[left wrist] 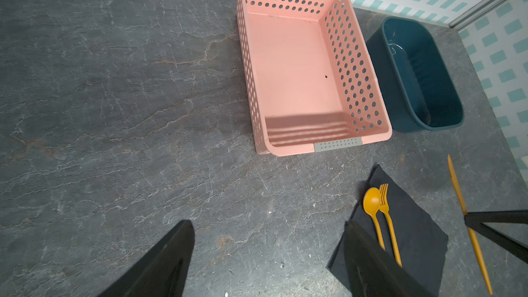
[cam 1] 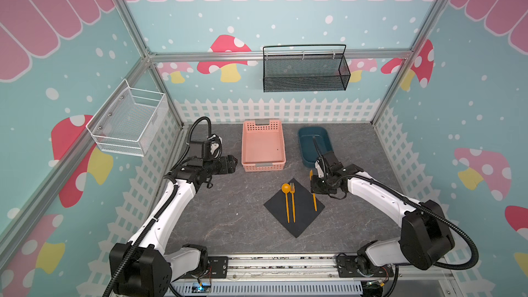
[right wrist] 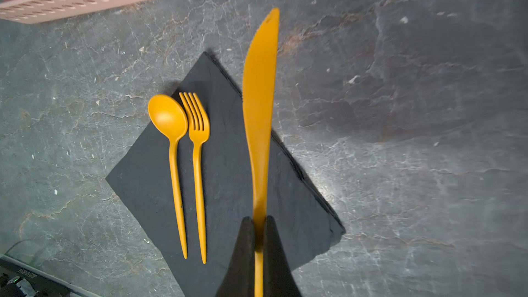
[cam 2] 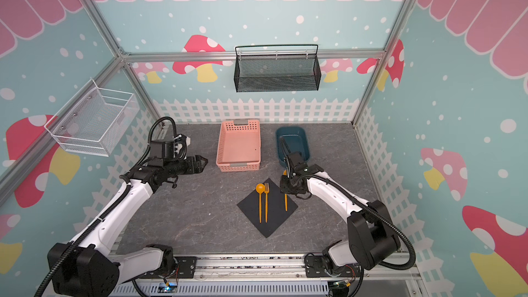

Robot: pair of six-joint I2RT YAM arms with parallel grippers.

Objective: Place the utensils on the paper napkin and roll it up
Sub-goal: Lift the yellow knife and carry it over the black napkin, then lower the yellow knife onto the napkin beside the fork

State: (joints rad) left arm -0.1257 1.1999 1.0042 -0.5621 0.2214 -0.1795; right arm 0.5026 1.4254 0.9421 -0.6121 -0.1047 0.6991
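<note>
The black paper napkin (cam 1: 303,220) lies flat near the middle of the grey stone-patterned tabletop (cam 1: 228,212), turned so one corner points at the far edge. On its left half rest two of the orange-yellow utensils, the spoon (right wrist: 168,118) and the fork (right wrist: 197,127). They lie side by side, handles parallel, with bowl and tines toward the far edge. The spoon's bowl pokes a little past the napkin's edge.

The right gripper (right wrist: 259,224) is clamped on the knife (right wrist: 260,104) at its handle, fingers pressed against both narrow edges. The knife runs roughly parallel to the other two, over the napkin's right part, and its blade reaches beyond the napkin's edge over bare tabletop. Whether any part of it touches the paper cannot be told.

The left gripper (cam 1: 233,164) hangs near the tabletop's left edge with its fingers (left wrist: 171,255) spread wide, holding nothing, just beside the pink perforated basket (cam 1: 248,150). The basket and the dark blue oval tub (cam 1: 307,135) stand side by side at the far edge, well apart from the napkin.
</note>
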